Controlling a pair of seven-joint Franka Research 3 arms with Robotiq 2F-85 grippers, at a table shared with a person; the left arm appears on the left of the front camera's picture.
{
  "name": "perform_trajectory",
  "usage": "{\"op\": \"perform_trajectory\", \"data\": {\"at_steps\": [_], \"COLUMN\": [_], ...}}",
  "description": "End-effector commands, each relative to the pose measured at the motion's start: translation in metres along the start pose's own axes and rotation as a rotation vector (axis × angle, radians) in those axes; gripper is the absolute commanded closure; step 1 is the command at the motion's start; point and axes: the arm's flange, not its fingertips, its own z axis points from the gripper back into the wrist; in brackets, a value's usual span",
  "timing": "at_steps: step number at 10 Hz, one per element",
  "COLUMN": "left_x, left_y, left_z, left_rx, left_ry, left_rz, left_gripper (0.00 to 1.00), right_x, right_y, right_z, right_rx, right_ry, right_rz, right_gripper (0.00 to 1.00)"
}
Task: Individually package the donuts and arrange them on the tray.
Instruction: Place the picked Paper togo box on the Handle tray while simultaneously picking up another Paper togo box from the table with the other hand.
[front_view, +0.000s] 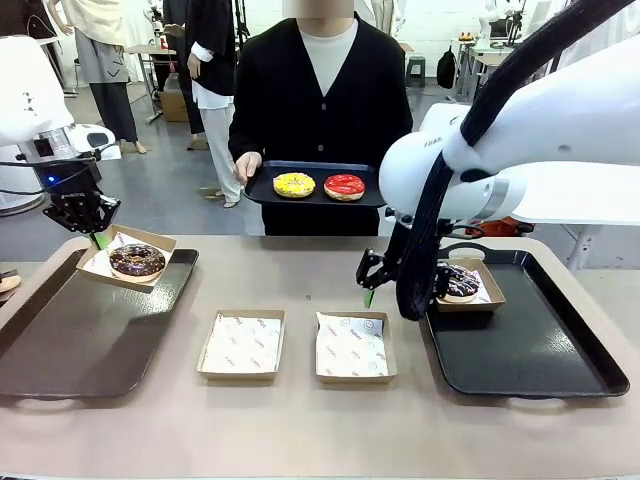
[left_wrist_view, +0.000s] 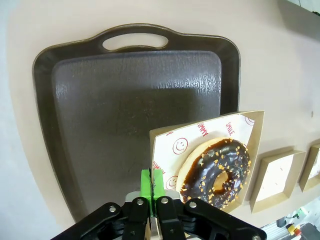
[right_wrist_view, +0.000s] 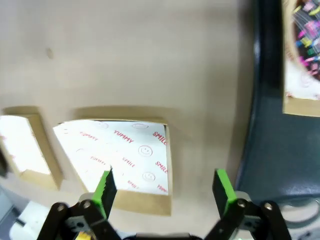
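one chocolate donut (left_wrist_view: 216, 172) beside left gripper (left_wrist_view: 151, 181), clamped on its box (left_wrist_view: 256, 136); right gripper (right_wrist_view: 163, 178) wide.

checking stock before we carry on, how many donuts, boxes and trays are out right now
donuts: 4
cardboard boxes: 4
trays: 3
total: 11

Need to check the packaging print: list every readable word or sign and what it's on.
"YUMMY", red, on the empty box liner.
"SMILE", red, same liner, among smiley faces.
"SMILE" and a cut-off "UMMY", with smileys, on the held box liner beside the donut.
"FRAN", cut off, on the right arm.
Liner print in the front view: too small to read.
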Motion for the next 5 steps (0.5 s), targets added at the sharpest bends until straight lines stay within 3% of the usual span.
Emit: {"op": "perform_trajectory", "data": {"at_steps": [1,5], "left_x": [0.010,0.021], "left_y": [-0.002,-0.009], "left_z": [-0.005,-0.017], "left_rx": [-0.012,-0.013], "left_ry": [0.004,0.030], "left_rz": [-0.006,0.001], "left_gripper": [0.99,0.99], "right_x": [-0.006,-0.021], "right_y": [0.009,0.011], "right_z": [-0.017,-0.025], "right_rx": [-0.062,-0.081], "right_ry": [-0.040,-0.088], "right_rz": [-0.043,-0.049], "right_gripper": [0.00,0.00]}}
